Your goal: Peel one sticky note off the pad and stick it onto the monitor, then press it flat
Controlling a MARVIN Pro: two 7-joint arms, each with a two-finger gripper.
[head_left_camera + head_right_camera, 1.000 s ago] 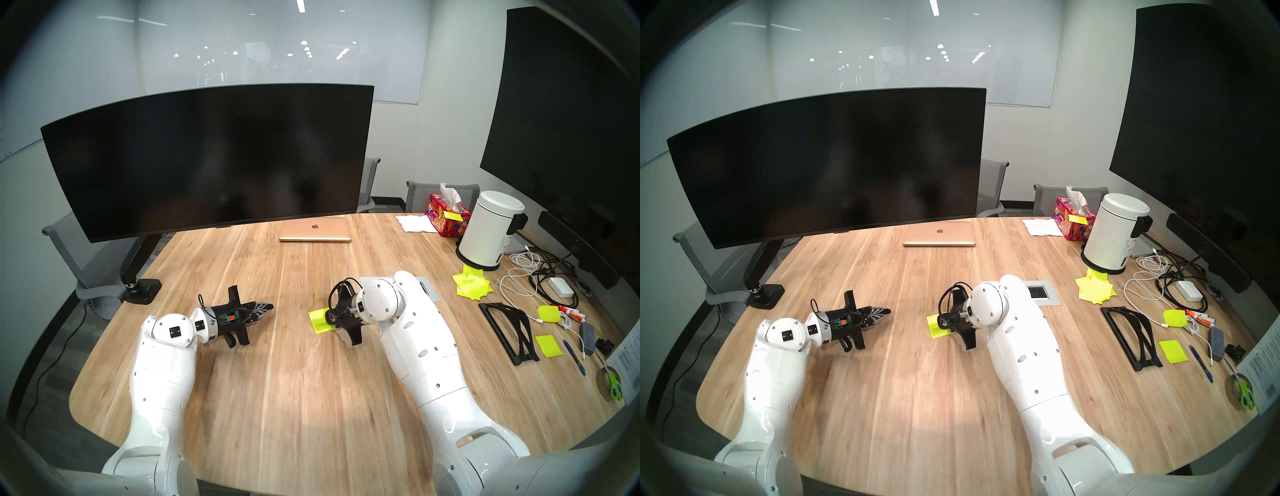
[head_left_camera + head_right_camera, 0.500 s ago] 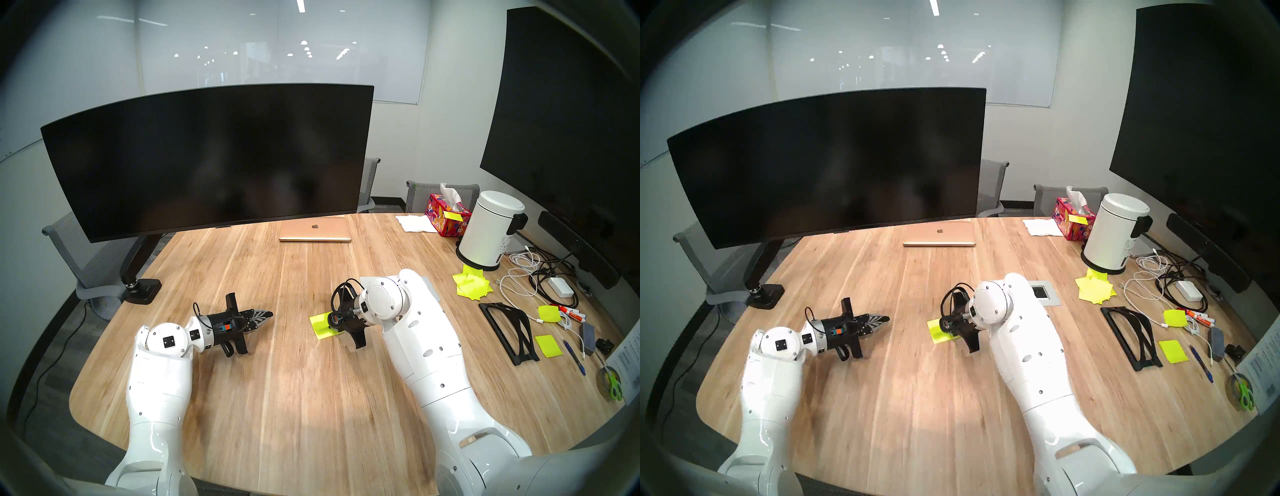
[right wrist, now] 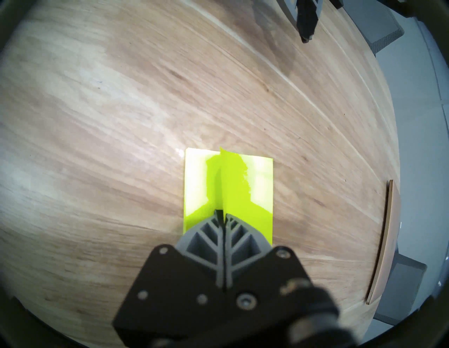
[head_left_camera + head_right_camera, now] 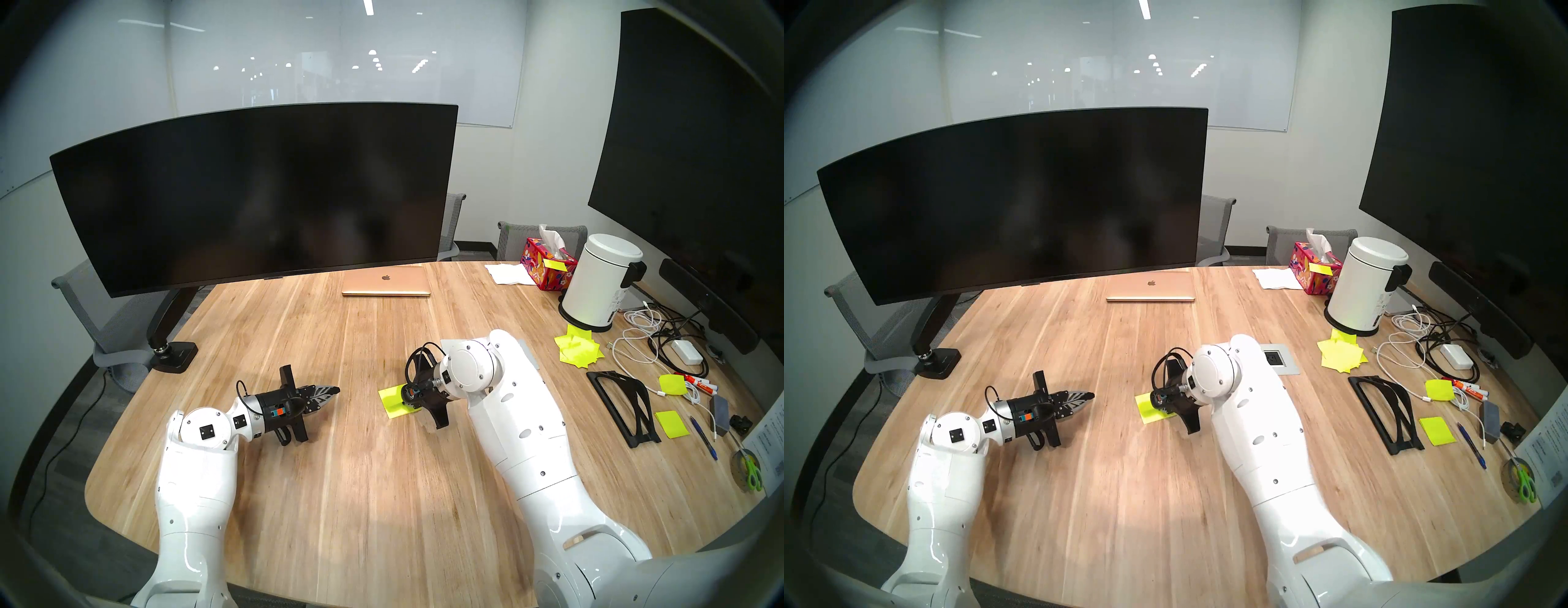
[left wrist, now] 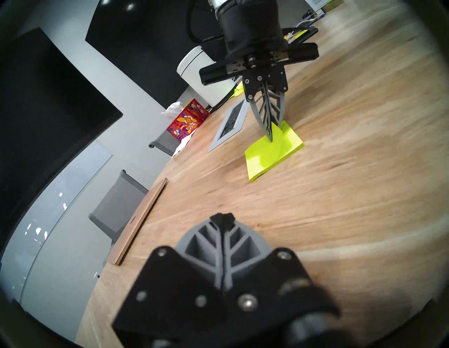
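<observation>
Pad: one pad (image 5: 274, 150), on the table (image 4: 339, 446), in front of the monitor (image 4: 254, 195).
Sticky note: one sheet (image 3: 233, 179), lifted from the pad.
Right gripper (image 5: 270, 138): closed, pinching the sheet; tips hidden in the head views.
Left gripper (image 4: 335, 389): closed, empty, left of the pad.

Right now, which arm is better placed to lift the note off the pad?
Right. The right gripper is shut on the top note of the pad, one edge already curling up. The left gripper is shut and empty, off to the side.
</observation>
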